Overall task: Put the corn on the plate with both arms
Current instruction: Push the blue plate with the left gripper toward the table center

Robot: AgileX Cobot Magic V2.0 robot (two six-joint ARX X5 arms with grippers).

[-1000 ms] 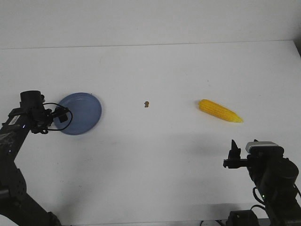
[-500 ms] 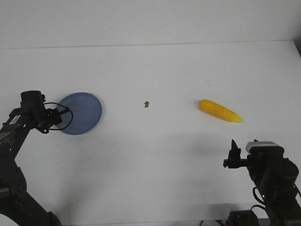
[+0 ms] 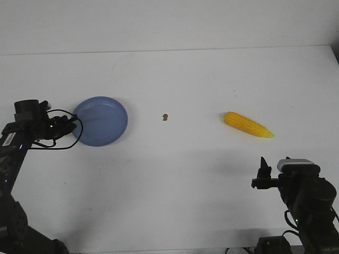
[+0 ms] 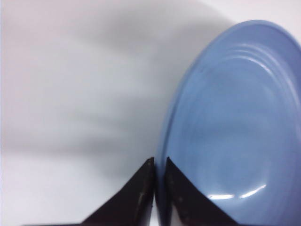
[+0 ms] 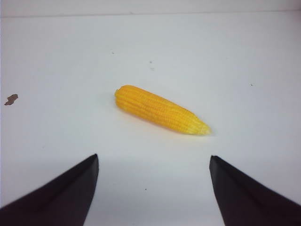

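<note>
The blue plate (image 3: 101,120) is at the left of the table, lifted and tilted. My left gripper (image 3: 70,123) is shut on its left rim; in the left wrist view the two fingertips (image 4: 159,162) pinch the rim of the plate (image 4: 235,122). The yellow corn (image 3: 248,125) lies on the table at the right, its point toward the right. My right gripper (image 3: 261,170) is open and empty, in front of the corn and apart from it. In the right wrist view the corn (image 5: 160,110) lies beyond the spread fingers (image 5: 153,160).
A tiny brown speck (image 3: 165,116) lies on the table between plate and corn; it also shows in the right wrist view (image 5: 11,99). The table's back edge (image 3: 169,51) meets a white wall.
The left gripper has lifted the plate and carried it to the right and a little away. The right arm and the corn have not moved.
</note>
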